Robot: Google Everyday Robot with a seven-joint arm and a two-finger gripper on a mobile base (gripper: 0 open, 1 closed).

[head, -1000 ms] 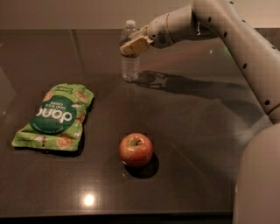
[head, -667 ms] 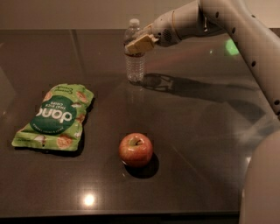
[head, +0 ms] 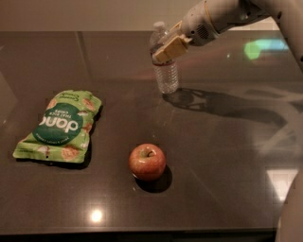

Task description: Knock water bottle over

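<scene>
Since the previous second the water bottle [head: 166,75] had slid across the table, ending farther to camera-right beyond the apple [head: 147,162]. It was nearly upright, cap leaning slightly back toward the left. The gripper [head: 169,49] had travelled with it and sat against the bottle's upper part, above and behind the apple; whether it was open or closed could not be told. Judgement: the bottle was only starting to tilt, so the knock-over was not yet done. The green chip bag [head: 59,125] lay flat, left of the apple. Dark glossy tabletop [head: 227,179] showed reflected lights; pale wall [head: 94,14] behind.
</scene>
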